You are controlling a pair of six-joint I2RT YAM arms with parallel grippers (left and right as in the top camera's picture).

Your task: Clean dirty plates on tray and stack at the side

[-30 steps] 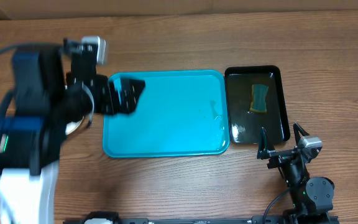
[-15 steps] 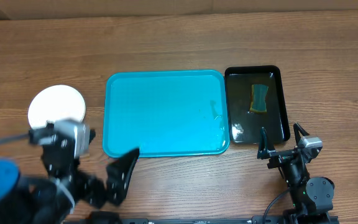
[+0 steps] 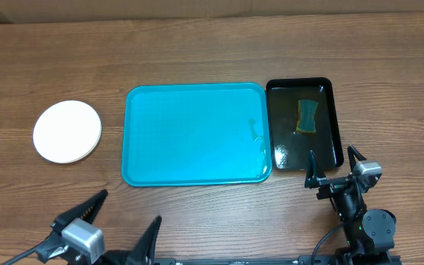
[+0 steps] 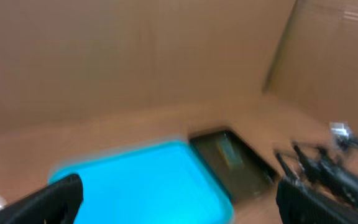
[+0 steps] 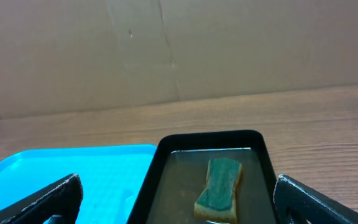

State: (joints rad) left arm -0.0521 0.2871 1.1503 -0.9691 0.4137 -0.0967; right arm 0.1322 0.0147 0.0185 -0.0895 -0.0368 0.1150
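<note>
Brown wood-grain surface, backed by a cardboard wall, carries everything. At its middle lies the tray (image 3: 196, 132), turquoise and bare apart from a few wet glints near its right rim. Left of it, clear of its rim, the plates (image 3: 67, 131) sit on the surface as one round white pile. A doubled edge at the lower right suggests a stack, though I cannot count them from above. Just right of the tray stands a black basin (image 3: 300, 82) of dark water with a sponge (image 3: 308, 115) in it.

The left jaws, at the near edge of the surface below the plates, stand wide apart and hold nothing. The left wrist view is blurred but shows a finger at each lower corner. The right jaws, by the basin's front edge, are likewise spread and empty.

Such plates are probably stiff, hard and smooth. If wet they would be slick, and a drop might chip them. Lying flat, they offer only the rim, so one finger would have to slip under the raised edge while the other presses on top. A whole pile would likely be heavy for that pinch, and the upper plates could slide. Taking one at a time seems safer.
</note>
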